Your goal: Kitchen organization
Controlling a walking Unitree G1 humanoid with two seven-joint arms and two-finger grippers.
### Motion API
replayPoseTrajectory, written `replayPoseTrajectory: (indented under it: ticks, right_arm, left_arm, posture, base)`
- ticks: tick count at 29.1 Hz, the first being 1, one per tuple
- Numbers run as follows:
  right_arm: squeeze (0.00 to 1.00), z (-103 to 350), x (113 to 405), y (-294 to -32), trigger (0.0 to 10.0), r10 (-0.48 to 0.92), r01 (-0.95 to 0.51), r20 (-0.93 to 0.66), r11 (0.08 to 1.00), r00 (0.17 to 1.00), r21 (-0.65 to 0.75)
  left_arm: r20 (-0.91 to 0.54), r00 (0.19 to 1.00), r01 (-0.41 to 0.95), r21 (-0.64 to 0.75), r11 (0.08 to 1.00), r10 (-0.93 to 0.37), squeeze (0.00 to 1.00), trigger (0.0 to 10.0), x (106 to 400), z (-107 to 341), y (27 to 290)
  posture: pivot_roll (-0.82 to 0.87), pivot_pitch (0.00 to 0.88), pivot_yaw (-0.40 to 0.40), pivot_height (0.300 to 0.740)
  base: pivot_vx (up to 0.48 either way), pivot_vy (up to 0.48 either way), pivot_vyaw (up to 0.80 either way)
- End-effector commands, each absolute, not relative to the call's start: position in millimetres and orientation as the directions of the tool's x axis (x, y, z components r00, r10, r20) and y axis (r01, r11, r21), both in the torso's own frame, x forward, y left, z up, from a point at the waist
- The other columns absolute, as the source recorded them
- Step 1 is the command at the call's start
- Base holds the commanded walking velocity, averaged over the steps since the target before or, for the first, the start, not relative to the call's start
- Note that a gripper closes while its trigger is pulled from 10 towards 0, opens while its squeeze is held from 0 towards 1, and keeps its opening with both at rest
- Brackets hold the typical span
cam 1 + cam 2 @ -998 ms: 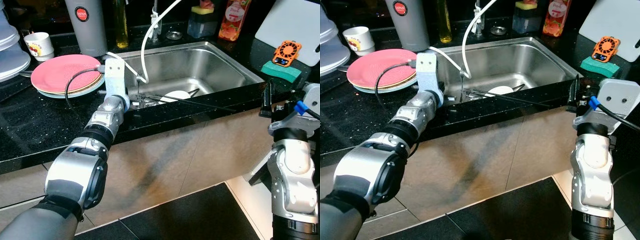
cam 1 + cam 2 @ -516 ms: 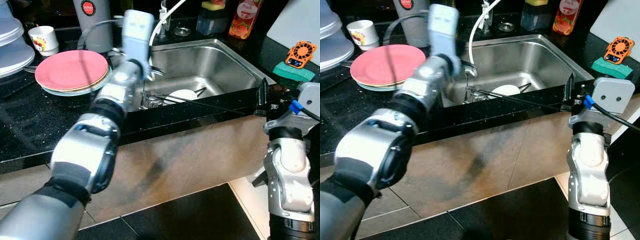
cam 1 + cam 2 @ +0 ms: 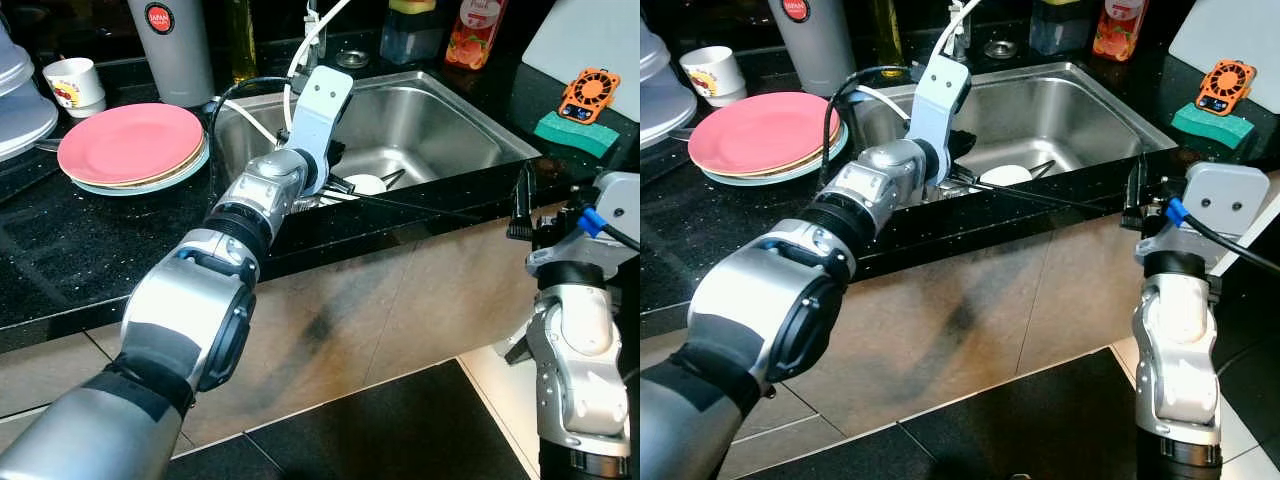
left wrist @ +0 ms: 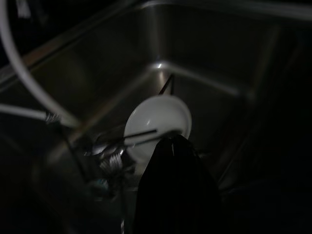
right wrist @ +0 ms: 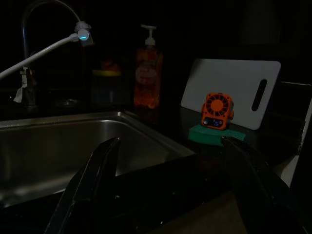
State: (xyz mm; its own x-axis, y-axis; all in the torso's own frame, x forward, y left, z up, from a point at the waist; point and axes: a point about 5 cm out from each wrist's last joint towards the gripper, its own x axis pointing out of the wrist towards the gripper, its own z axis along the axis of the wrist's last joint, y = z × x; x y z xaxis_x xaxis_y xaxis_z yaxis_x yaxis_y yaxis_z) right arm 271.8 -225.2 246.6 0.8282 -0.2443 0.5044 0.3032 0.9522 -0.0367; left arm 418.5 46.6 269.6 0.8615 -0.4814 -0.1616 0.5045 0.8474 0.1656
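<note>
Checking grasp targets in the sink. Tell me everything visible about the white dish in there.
The white dish is small, round and smooth, glossy like ceramic. It lies on the floor of the steel sink, towards the front, and whether it is a bowl or a plate cannot be told. Thin dark utensils lie across it and a pile of metal cutlery sits beside it. The left gripper is over its near edge; contact cannot be told.

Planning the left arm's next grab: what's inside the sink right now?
Inside the sink: a white bowl, dark utensils across it, and metal cutlery beside it. The left gripper hovers over the bowl; the front rim hides the near floor.
</note>
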Motion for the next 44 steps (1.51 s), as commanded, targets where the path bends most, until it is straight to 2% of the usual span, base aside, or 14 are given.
replayPoseTrajectory:
  ticks: [1,8,18,20,26,32,35,38,43,44]
  right_arm:
    - [0.00,247,269,-224,10.0,-0.249,0.306,0.505,0.952,0.826,-0.032]
    - [0.00,246,269,-222,10.0,-0.247,0.301,0.501,0.953,0.829,-0.028]
    - [0.00,246,271,-222,10.0,-0.246,0.298,0.496,0.954,0.832,-0.027]
    - [0.00,246,271,-222,10.0,-0.246,0.298,0.496,0.954,0.833,-0.026]
    - [0.00,247,270,-222,10.0,-0.247,0.299,0.495,0.954,0.833,-0.027]
    - [0.00,248,270,-222,10.0,-0.245,0.296,0.496,0.955,0.833,-0.027]
    - [0.00,248,270,-220,10.0,-0.240,0.291,0.495,0.956,0.835,-0.027]
    - [0.00,248,270,-215,10.0,-0.213,0.264,0.492,0.964,0.844,-0.034]
    - [0.00,247,270,-208,10.0,-0.175,0.226,0.487,0.973,0.855,-0.046]
    - [0.00,248,271,-205,10.0,-0.161,0.212,0.489,0.976,0.857,-0.050]
  left_arm:
    - [-0.229,0.855,0.506,0.164,0.847,-0.466,0.13,10.0,419,259,56]
    - [-0.327,0.836,0.508,0.159,0.847,-0.440,0.11,10.0,419,240,75]
    - [-0.372,0.811,0.544,0.197,0.816,-0.451,0.11,10.0,418,231,82]
    - [-0.363,0.817,0.538,0.197,0.820,-0.448,0.11,10.0,418,234,83]
    - [-0.211,0.865,0.493,0.190,0.849,-0.455,0.11,10.0,423,277,77]
    - [-0.158,0.834,0.550,0.158,0.820,-0.529,0.11,10.0,420,298,57]
    - [-0.235,0.766,0.638,0.168,0.751,-0.598,0.09,10.0,413,279,36]
    - [-0.311,0.724,0.679,0.164,0.716,-0.615,0.05,10.0,409,257,28]
    - [-0.372,0.693,0.705,0.170,0.688,-0.618,0.00,10.0,406,243,28]
    - [-0.414,0.704,0.685,0.177,0.707,-0.578,0.00,10.0,407,234,36]
  posture:
    - [-0.01,0.127,0.051,0.740]
    - [-0.01,0.128,0.050,0.740]
    - [0.00,0.137,0.042,0.740]
    - [0.00,0.140,0.042,0.740]
    - [0.00,0.145,0.043,0.740]
    - [0.00,0.150,0.041,0.740]
    - [-0.01,0.162,0.045,0.740]
    - [-0.01,0.170,0.049,0.740]
    - [-0.01,0.174,0.051,0.740]
    - [-0.01,0.176,0.052,0.740]
  base:
    - [0.000,0.000,0.00]
    - [0.000,0.000,0.00]
    - [0.000,0.000,0.00]
    - [0.000,0.000,0.00]
    - [0.000,0.000,0.00]
    - [0.000,0.000,0.00]
    - [0.000,0.000,0.00]
    - [0.000,0.000,0.00]
    - [0.000,0.000,0.00]
    - [0.000,0.000,0.00]
